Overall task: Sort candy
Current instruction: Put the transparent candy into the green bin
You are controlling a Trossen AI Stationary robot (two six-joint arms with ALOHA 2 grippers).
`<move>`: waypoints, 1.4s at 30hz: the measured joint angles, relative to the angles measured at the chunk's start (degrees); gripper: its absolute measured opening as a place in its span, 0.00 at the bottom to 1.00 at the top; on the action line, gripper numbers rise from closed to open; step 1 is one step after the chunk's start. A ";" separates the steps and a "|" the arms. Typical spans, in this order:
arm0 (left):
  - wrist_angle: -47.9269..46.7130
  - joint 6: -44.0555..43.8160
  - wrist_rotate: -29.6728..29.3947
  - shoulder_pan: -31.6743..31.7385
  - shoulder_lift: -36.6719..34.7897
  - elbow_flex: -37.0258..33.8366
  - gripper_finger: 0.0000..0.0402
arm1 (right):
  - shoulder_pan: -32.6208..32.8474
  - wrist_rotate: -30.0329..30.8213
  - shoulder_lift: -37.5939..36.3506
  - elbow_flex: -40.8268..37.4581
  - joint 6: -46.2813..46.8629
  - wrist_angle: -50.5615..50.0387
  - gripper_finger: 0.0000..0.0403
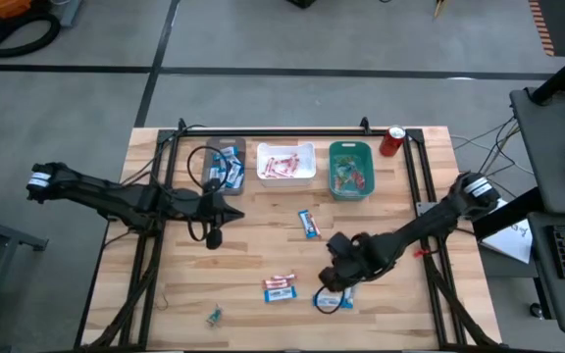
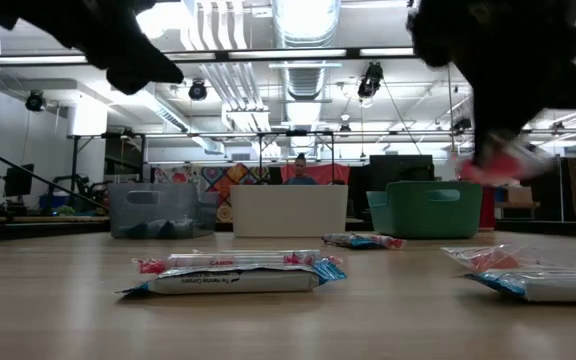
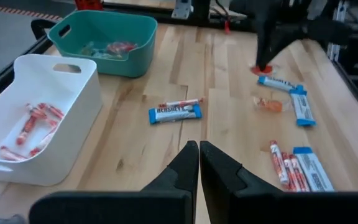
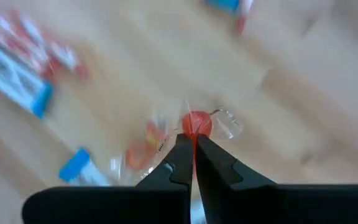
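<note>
I can read only one word: "HERSHEY'S" on the blue-and-white bar [image 3: 174, 112] that lies beside a red-and-white candy roll near the centre of the table, seen from my left wrist camera. The print on the other wrappers is not legible.

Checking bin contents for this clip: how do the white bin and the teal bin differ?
The white bin holds red-and-white candies; the teal bin holds a mixed-colour handful. In the high view the white bin sits middle of the row, the teal bin nearer the red can. Both are open-topped and upright.
</note>
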 joint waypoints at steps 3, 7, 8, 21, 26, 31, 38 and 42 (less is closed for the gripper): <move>5.30 -0.59 0.03 0.00 0.02 -2.84 0.00 | -0.25 9.78 -3.48 -0.38 -5.03 -0.30 0.02; 12.70 -0.46 0.05 0.00 0.04 -5.59 0.00 | -2.16 22.58 -7.69 -0.89 -14.07 0.21 0.02; 14.08 -0.09 0.05 0.00 0.02 -6.01 0.00 | -2.94 25.13 -8.70 -1.03 -16.72 0.71 0.02; 15.55 6.88 -4.31 0.02 0.11 -3.87 0.00 | -28.42 32.83 -16.61 -9.54 -40.16 4.51 0.02; 15.44 8.88 -8.94 0.07 0.11 -3.19 0.00 | -43.07 30.25 -15.39 -12.83 -38.87 5.68 0.02; 15.18 8.93 -11.97 0.07 0.11 -3.21 0.00 | -50.91 29.30 -14.25 -14.66 -38.96 8.06 0.03; 14.76 8.69 -12.10 0.07 0.13 -3.28 0.00 | -51.49 26.74 -14.29 -15.00 -41.95 10.74 0.16; 14.78 6.30 -12.10 0.07 0.13 -3.28 0.00 | -50.95 26.18 -14.31 -15.00 -42.12 10.65 0.24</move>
